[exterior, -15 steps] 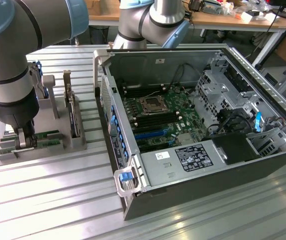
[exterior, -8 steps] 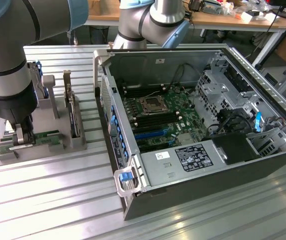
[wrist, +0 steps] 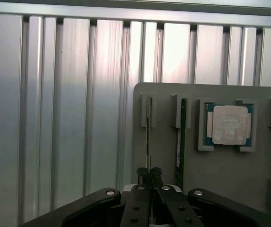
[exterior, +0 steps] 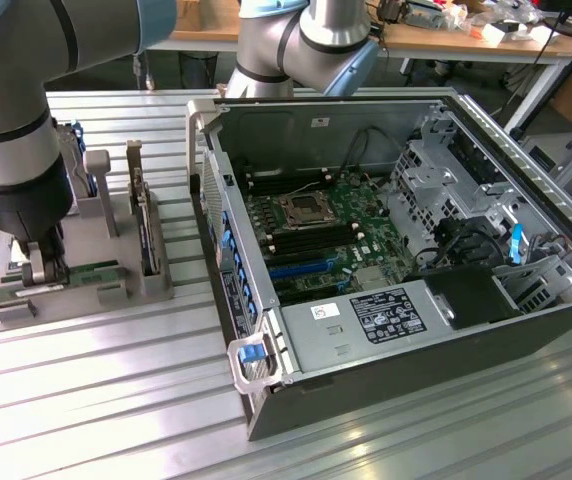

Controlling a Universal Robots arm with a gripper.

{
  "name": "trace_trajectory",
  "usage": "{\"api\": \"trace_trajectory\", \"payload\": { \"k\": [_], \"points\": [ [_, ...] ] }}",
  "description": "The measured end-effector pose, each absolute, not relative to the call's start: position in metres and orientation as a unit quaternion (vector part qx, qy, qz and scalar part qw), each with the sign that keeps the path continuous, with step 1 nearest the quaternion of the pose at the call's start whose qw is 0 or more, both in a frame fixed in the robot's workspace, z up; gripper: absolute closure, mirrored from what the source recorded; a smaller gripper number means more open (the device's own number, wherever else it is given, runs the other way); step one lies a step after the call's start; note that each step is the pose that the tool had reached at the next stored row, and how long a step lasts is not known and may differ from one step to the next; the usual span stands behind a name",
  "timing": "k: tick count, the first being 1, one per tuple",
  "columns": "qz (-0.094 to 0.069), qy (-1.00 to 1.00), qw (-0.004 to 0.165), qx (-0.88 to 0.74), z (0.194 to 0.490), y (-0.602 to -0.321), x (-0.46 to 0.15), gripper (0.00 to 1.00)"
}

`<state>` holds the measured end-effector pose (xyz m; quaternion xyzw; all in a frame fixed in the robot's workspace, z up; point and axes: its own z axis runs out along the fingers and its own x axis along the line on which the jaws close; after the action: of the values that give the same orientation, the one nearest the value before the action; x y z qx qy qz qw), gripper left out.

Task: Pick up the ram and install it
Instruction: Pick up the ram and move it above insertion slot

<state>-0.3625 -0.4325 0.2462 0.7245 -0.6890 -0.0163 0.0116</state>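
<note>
The ram (wrist: 148, 127) is a thin green stick seen edge-on, standing in a slot of the grey holder (wrist: 221, 175). My gripper (wrist: 149, 172) is shut on the middle of it, a black fingertip pressed against each side. In the exterior view the gripper (exterior: 44, 268) reaches down onto the holder (exterior: 116, 295) at that view's left, and the ram (exterior: 21, 291) shows as a pale strip under it. The open computer case (exterior: 396, 250) lies at that view's right, with dark memory slots (exterior: 276, 235) on its motherboard beside the processor socket.
A second green stick (wrist: 178, 142) stands in the neighbouring slot, also seen as (exterior: 96, 269). A processor chip (wrist: 229, 124) rests in a recess of the holder. A dark upright card (exterior: 146, 225) stands on the holder. The ribbed metal table (exterior: 116, 400) runs all around.
</note>
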Motion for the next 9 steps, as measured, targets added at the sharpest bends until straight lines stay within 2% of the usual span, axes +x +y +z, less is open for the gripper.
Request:
{"api": "trace_trajectory", "payload": {
  "k": [9],
  "points": [
    [-0.016,-0.689,0.012,0.724,0.2538,-0.4324,-0.3625,0.88]
  ]
}}
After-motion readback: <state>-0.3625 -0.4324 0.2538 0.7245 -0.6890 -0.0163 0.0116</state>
